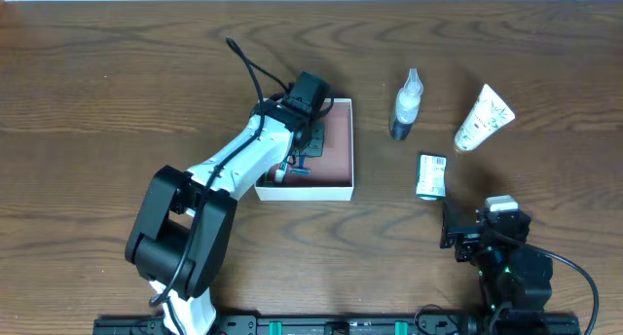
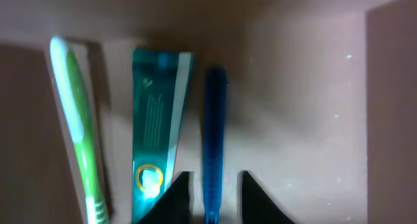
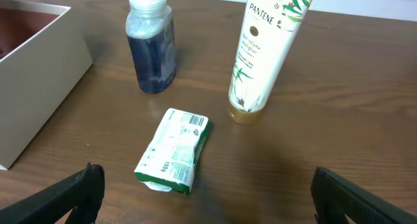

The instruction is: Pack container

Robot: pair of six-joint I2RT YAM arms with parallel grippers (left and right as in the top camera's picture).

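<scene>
The container [image 1: 313, 191] is a square shallow box with white walls and a pinkish-brown floor. My left gripper [image 1: 311, 132] reaches down into it. In the left wrist view a green toothbrush [image 2: 78, 126], a teal toothpaste tube [image 2: 156, 120] and a slim blue item [image 2: 214, 133] lie side by side on the container floor [image 2: 300, 107]. The left gripper's jaws [image 2: 215, 198] are open, with the blue item between them and a gap on each side. My right gripper [image 1: 456, 234] is wide open and empty [image 3: 218, 204], low over the table near the front right.
On the table right of the container are a clear bottle with dark blue liquid [image 1: 406, 106] [image 3: 151, 48], a white Pantene tube [image 1: 484, 119] [image 3: 267, 48] and a green-and-white packet [image 1: 431, 175] [image 3: 174, 152]. The container's white wall [image 3: 39, 87] shows at the left of the right wrist view.
</scene>
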